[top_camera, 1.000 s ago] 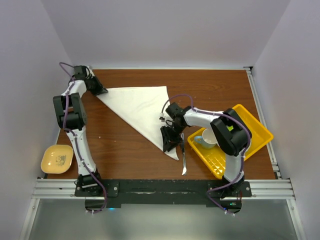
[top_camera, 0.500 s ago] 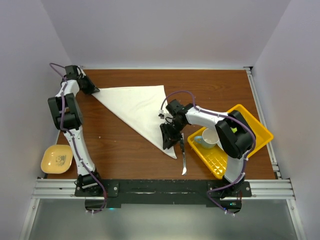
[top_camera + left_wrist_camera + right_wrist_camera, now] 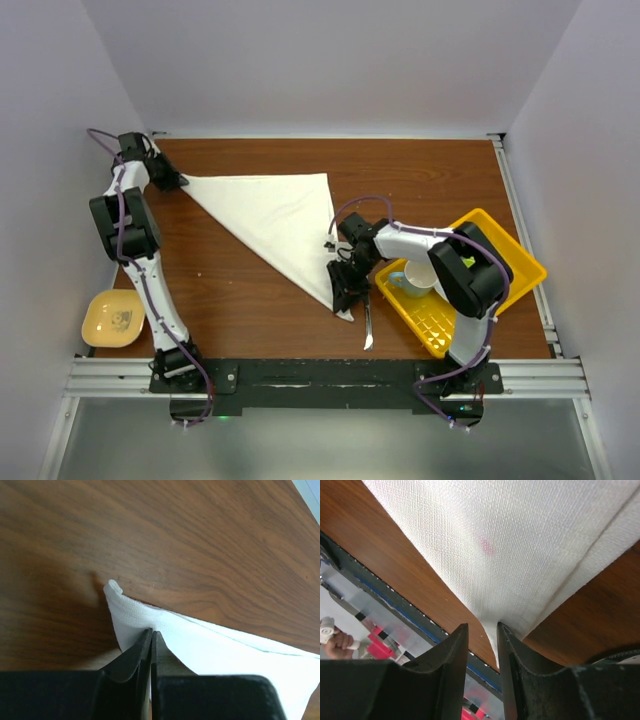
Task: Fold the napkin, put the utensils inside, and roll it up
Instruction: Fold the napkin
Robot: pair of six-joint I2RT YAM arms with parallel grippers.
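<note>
white napkin (image 3: 275,217), folded triangle, left corner pinched

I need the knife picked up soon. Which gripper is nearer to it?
Right. The right gripper is at the napkin's near corner, just beside the knife. The left gripper is shut on the napkin's far-left corner, across the table.

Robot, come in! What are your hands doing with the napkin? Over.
Left hand shut on napkin corner. Right hand open at the near tip. Napkin folded in a triangle. Knife beside it, not inside yet.
</note>
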